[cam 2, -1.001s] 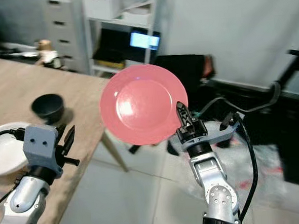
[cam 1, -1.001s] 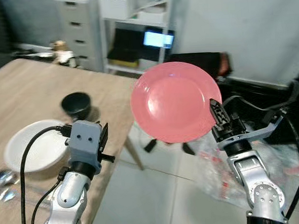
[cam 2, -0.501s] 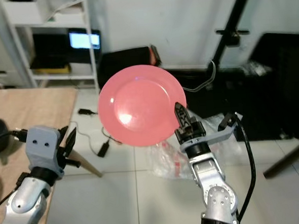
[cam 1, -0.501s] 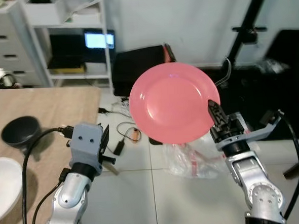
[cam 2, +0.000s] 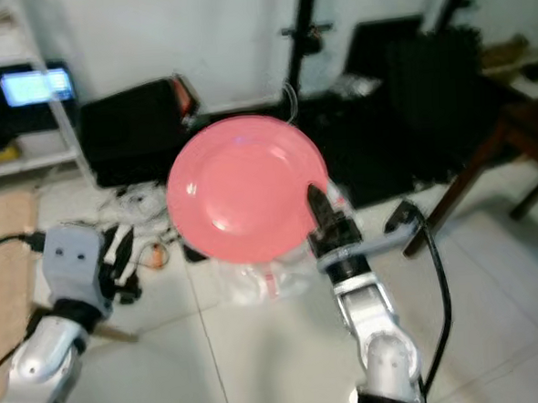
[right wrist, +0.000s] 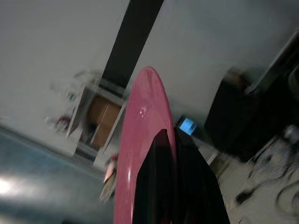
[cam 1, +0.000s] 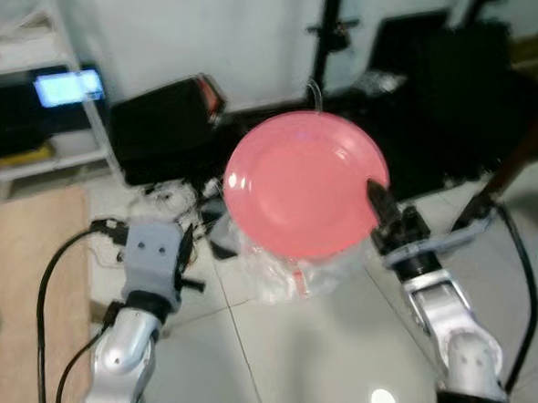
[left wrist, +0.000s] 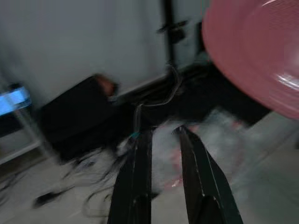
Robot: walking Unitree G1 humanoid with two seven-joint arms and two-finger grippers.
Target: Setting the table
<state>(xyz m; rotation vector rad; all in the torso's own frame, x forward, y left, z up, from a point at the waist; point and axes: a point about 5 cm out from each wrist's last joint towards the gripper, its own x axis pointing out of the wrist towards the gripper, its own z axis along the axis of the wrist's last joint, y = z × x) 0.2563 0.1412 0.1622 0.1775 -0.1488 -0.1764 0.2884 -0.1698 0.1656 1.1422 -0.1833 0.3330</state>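
1 pink plate (cam 1: 304, 183), round, glossy, face-on | right gripper (cam 1: 376, 198) fingers pinch its rim | left gripper (left wrist: 161, 134) fingers narrowly apart, empty

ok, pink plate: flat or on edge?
On edge. The pink plate stands upright, face toward the head camera, its rim pinched by the right tool.

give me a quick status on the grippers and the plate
Right gripper clamped on the rim of the pink plate, held upright over tiled floor. Left gripper empty, fingers slightly apart. Crumpled plastic bag and cables on the floor ahead.
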